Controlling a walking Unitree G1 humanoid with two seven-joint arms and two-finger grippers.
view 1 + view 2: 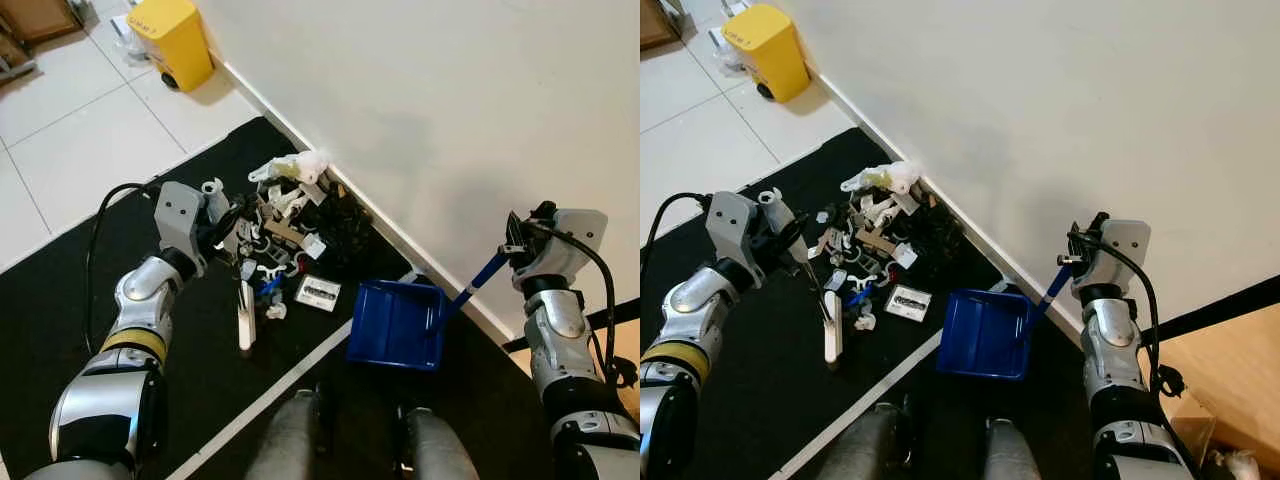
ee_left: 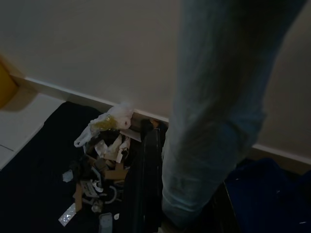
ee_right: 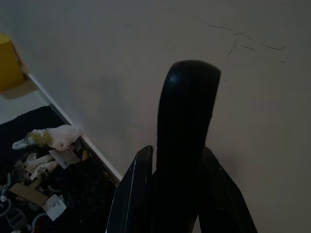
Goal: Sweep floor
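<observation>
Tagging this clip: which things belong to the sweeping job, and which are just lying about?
Job:
- trash pile
- blue dustpan, handle in right pincer
- brush, held by left pincer

Lying about:
- yellow bin
- black mat

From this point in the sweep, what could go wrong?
1. The trash pile lies against the baseboard, so strokes from the brush in the left gripper may wedge pieces along the wall rather than move them.
2. The dustpan, held by its handle in the right gripper, sits apart from the pile; light scraps may scatter past it.
</observation>
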